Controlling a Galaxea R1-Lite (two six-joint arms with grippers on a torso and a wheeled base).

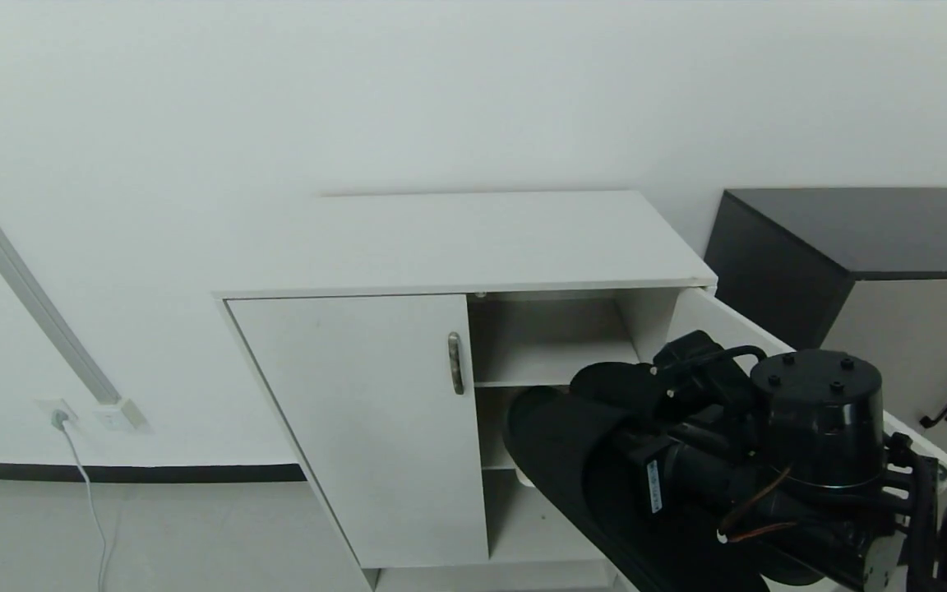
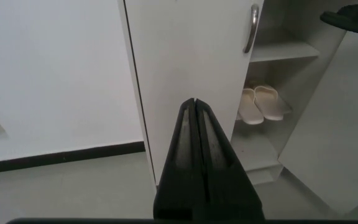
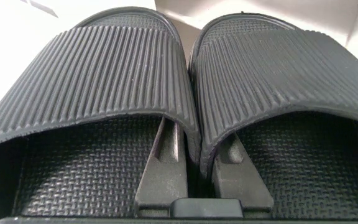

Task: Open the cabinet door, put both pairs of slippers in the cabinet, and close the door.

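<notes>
The black slippers (image 3: 117, 68), with ribbed rubber straps over pebbled soles, are pinched side by side by the right gripper (image 3: 194, 155), at five o'clock of the cabinet's (image 1: 473, 238) open half. The pale slippers (image 2: 263, 104) lie inside already, so I judge the second pair is in hand; next it needs a free shelf (image 1: 547, 362), then release. The left gripper (image 2: 195, 106) is closed, empty.

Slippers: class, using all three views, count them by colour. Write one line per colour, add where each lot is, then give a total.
black slippers: 2, held together in the right tool
white slippers: 2, side by side on a shelf inside the cabinet
Total: 4 slippers
</notes>
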